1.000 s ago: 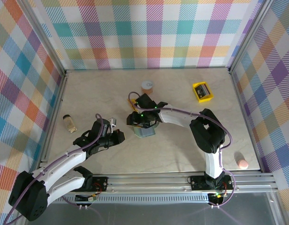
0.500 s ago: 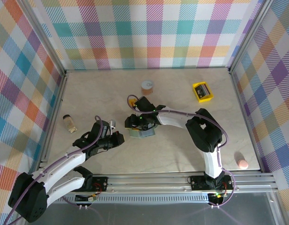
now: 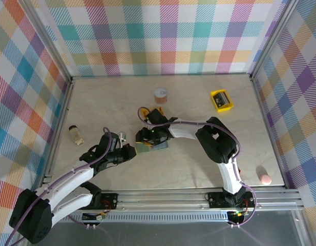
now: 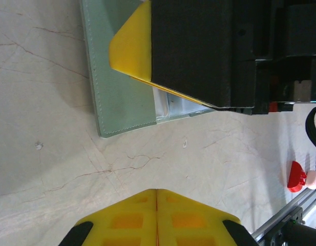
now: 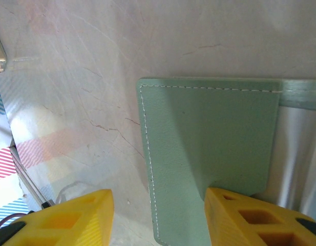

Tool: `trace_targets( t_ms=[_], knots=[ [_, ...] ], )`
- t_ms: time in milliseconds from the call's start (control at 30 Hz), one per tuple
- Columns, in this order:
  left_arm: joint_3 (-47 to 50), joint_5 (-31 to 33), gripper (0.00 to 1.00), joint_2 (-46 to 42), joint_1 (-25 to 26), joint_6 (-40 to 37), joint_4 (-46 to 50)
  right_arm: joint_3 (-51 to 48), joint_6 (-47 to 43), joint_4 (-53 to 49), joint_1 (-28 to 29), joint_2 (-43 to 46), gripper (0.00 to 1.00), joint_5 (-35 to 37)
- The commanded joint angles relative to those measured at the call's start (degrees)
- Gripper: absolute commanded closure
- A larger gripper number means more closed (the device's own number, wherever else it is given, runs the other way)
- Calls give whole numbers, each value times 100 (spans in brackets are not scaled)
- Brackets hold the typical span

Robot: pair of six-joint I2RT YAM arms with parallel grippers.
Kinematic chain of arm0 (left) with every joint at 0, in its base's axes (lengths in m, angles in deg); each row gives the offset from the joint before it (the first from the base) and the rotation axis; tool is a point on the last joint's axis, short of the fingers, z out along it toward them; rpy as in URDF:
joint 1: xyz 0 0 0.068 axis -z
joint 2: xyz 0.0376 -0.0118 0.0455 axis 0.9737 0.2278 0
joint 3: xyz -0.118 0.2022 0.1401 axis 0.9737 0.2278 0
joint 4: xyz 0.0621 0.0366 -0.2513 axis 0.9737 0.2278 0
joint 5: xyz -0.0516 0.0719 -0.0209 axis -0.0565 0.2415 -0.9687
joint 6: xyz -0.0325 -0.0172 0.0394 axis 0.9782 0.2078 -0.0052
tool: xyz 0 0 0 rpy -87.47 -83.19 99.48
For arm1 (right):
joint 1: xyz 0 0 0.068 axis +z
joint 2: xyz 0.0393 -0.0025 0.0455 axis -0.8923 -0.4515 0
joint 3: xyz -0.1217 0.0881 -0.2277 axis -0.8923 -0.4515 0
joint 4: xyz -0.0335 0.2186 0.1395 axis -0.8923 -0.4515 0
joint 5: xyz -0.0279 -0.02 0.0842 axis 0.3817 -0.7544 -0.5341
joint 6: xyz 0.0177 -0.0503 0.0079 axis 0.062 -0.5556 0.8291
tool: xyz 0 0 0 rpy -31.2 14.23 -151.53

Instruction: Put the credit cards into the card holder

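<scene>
The sage-green card holder [image 3: 153, 146] lies on the table at centre. My right gripper [image 3: 146, 137] is open above it. In the right wrist view its fingers [image 5: 158, 199] straddle the card holder's [image 5: 209, 138] stitched left edge, the right finger over the flap. The holder's silvery-grey clear pocket lies beside the flap. My left gripper [image 3: 129, 152] is just left of the card holder, shut on nothing. In the left wrist view its closed pads [image 4: 156, 218] point at the card holder [image 4: 122, 97], with the clear pocket showing beneath the right gripper's yellow finger [image 4: 132, 51].
A yellow square tray [image 3: 222, 100] stands at back right, and a round orange-topped item [image 3: 161, 94] behind the card holder. A small beige bottle [image 3: 75, 134] lies at left. A pink item [image 3: 265, 179] rests by the right rail. A small metal piece [image 3: 123, 136] sits near the left gripper.
The right gripper has moved left and nearer with the card holder, which now lies lower and flatter. The left gripper has stayed almost still.
</scene>
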Motion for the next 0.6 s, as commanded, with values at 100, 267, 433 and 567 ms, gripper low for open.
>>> trace_targets(
  t_ms=[100,267,433,567],
  knots=[
    [96,-111,93,184,-80,56,-436,-70,-37,-118,-29,571,50,222],
    [165,-296,93,521,-98,194,-1094,-17,-138,-401,-75,714,51,413],
    [202,-259,95,495,-107,396,-1432,52,-247,-362,-95,627,53,252],
    [232,-171,96,334,-120,527,-1438,212,-260,-220,-95,384,53,-79]
  ],
)
